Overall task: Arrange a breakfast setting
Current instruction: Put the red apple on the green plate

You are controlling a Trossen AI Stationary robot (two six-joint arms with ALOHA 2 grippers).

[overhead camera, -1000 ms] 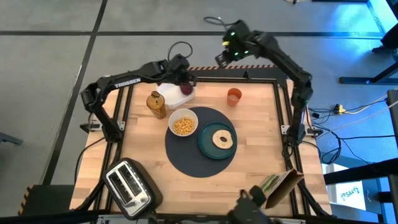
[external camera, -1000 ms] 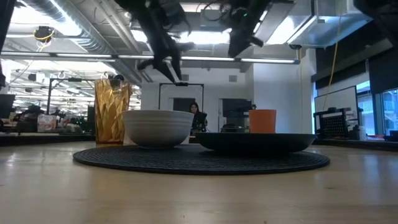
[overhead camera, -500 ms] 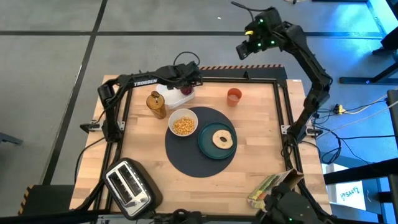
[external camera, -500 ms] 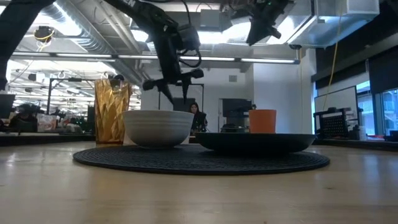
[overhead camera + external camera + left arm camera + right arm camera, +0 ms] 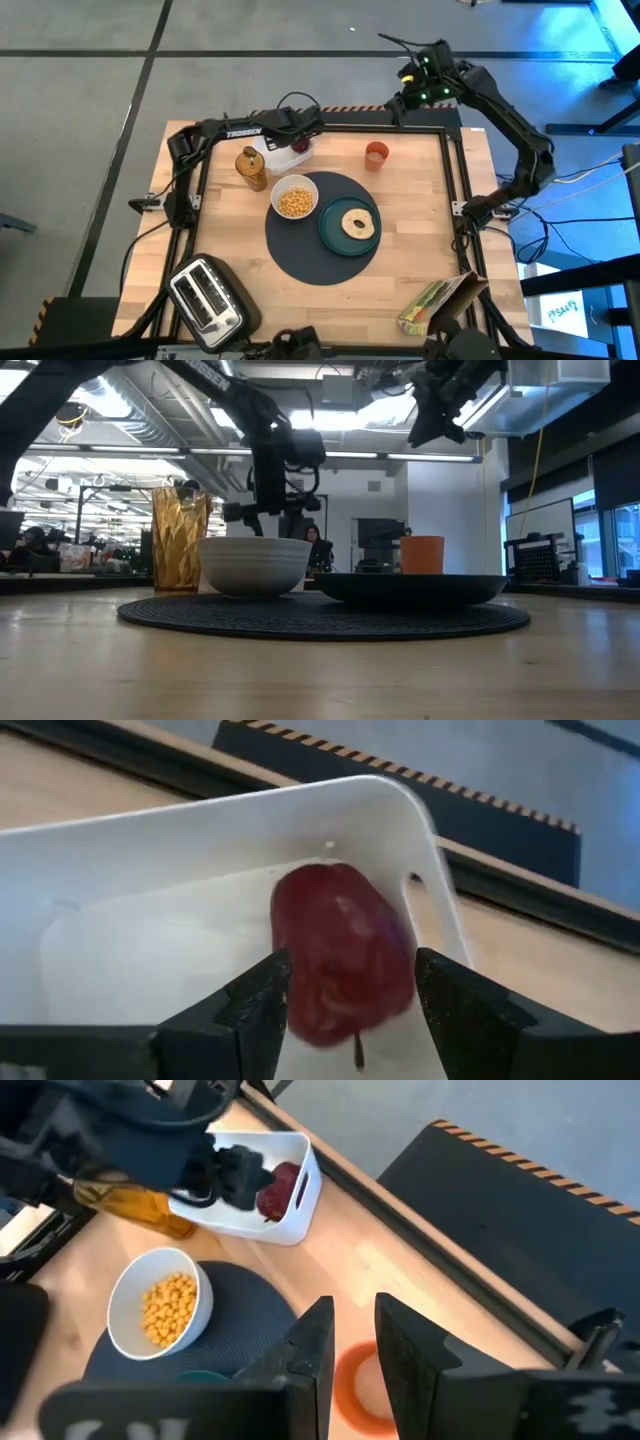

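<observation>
The red fruit [image 5: 345, 955] lies in a white tray [image 5: 150, 880] at the table's far side, where the fruit [image 5: 300, 143] also shows from above. My left gripper [image 5: 350, 1010] is low over the tray and open, one finger on either side of the fruit. I cannot tell if they touch it. The white bowl [image 5: 294, 197] of yellow cereal and the teal plate [image 5: 333, 238] with the bagel [image 5: 358, 224] stand on the dark mat [image 5: 300, 262]. The orange cup [image 5: 376, 155] stands beyond it. My right gripper [image 5: 355, 1340] hangs high over the far edge, empty, fingers a narrow gap apart. The spoon is out of view.
An amber glass [image 5: 251, 168] stands left of the tray. The silver toaster [image 5: 205, 295] is at the near left corner, and the cereal bag [image 5: 440, 298] is at the near right edge. A person shows in the room beyond the table [image 5: 312, 540].
My left gripper has come down from high above the table to the white tray and now stands level around the red fruit. My right gripper has swung toward the table's right along the far edge, staying high.
</observation>
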